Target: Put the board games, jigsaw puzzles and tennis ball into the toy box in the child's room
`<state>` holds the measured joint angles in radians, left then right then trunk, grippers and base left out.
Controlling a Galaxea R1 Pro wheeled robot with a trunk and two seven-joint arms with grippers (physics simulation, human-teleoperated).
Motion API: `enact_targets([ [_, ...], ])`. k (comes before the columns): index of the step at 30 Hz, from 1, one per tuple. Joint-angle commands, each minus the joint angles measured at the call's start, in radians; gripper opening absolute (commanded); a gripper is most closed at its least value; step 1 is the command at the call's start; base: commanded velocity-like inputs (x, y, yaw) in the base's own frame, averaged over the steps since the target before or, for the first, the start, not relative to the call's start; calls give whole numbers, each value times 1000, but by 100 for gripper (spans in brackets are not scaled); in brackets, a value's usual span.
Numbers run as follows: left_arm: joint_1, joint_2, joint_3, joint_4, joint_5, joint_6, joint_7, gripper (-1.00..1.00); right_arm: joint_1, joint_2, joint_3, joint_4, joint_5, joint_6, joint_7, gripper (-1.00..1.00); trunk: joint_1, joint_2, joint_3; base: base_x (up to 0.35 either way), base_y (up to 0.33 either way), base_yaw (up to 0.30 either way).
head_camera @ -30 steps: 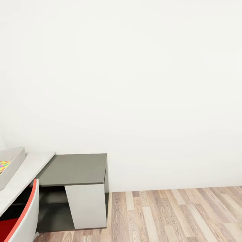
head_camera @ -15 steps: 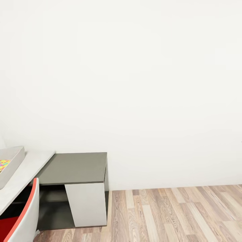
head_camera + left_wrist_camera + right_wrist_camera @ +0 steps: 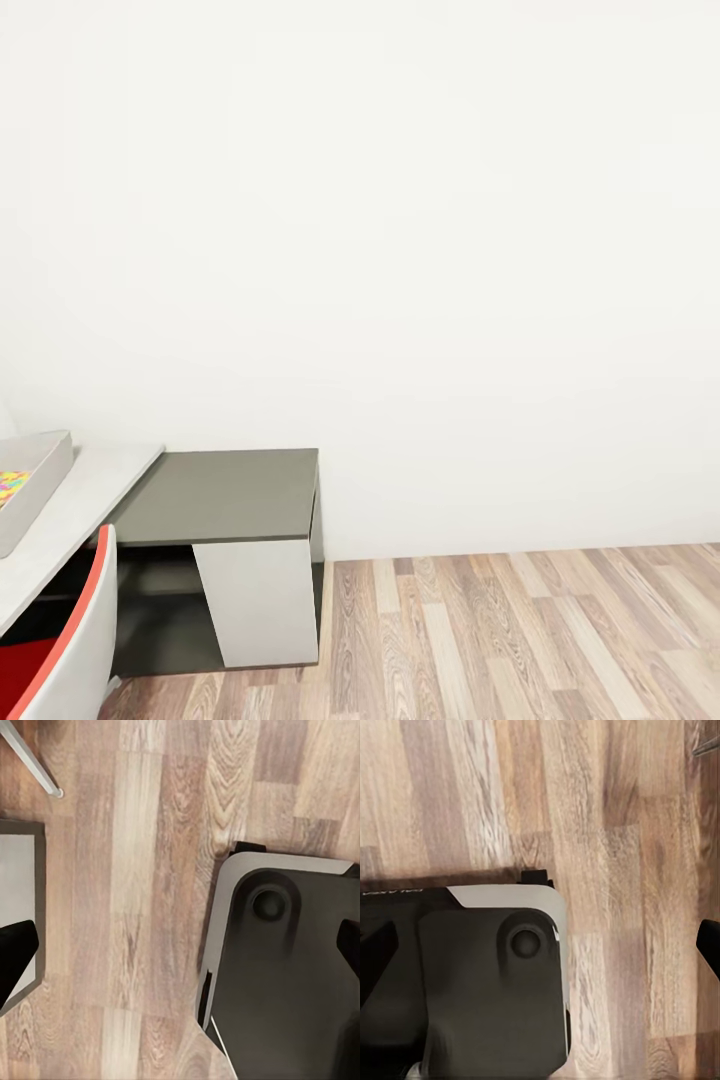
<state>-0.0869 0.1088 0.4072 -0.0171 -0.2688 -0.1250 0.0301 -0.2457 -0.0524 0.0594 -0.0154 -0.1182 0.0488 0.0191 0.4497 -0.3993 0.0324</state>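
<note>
At the far left of the head view, the light grey toy box (image 3: 38,478) rests on the table (image 3: 95,495), cut off by the picture's edge. A patch of multicoloured jigsaw pieces (image 3: 11,486) shows inside it. The board games, the tennis ball and the bed are out of view. My left gripper (image 3: 180,952) points down at the wooden floor, open, with nothing between its fingers. My right gripper (image 3: 540,949) also hangs over the floor, open and empty.
A dark grey lower desk section (image 3: 225,495) with a white panel (image 3: 260,605) adjoins the table against the white wall. A red and white chair (image 3: 70,650) stands at the bottom left. Wooden floor (image 3: 520,630) stretches to the right. My dark base (image 3: 285,975) lies under both grippers.
The whole head picture has slid slightly upward, so the camera has moved. The desk, toy box and chair keep their places relative to each other.
</note>
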Motion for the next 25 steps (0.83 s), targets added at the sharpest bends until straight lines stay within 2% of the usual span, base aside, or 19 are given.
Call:
enact_targets([
  [1, -1, 0, 7, 2, -10, -4, 3, 100, 6, 1, 7, -1, -12, 4, 2, 100, 0, -1, 0, 0, 0, 0],
  [7, -1, 0, 7, 2, -11, -5, 3, 100, 18, 11, 7, 0, -13, 2, 1, 100, 0, -1, -1, 0, 0, 0],
  [25, -1, 0, 7, 2, -10, -5, 4, 100, 20, 10, 7, 0, -12, 2, 1, 100, 0, -1, -1, 0, 0, 0],
])
